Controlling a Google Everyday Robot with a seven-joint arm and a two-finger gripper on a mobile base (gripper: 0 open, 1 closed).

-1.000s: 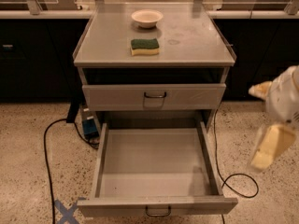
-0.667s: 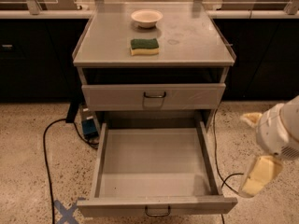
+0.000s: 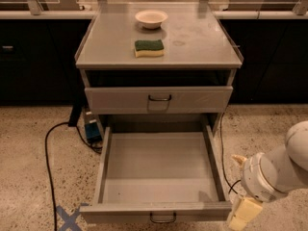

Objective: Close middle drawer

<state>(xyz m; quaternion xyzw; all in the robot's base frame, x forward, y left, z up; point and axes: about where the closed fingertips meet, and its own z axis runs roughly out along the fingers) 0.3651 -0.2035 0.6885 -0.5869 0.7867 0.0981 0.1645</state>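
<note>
The middle drawer [image 3: 159, 167] is pulled far out of the grey cabinet. Its deep tray is empty, and its low front with a small dark wire handle [image 3: 162, 219] is at the bottom edge of the view. My gripper [image 3: 244, 211] hangs low at the right, just beside the front right corner of the drawer and close to the floor. It holds nothing that I can see. The white arm [image 3: 279, 170] comes in from the right edge.
The top drawer [image 3: 159, 99] above is almost shut. A white bowl [image 3: 151, 18] and a green-and-yellow sponge [image 3: 148, 47] lie on the cabinet top. A black cable [image 3: 48, 148], a blue box [image 3: 92, 130] and a blue tape cross [image 3: 67, 218] are on the floor at left.
My arm and gripper have moved down and to the left, from beside the cabinet towards the drawer's front right corner. The drawer has not moved.
</note>
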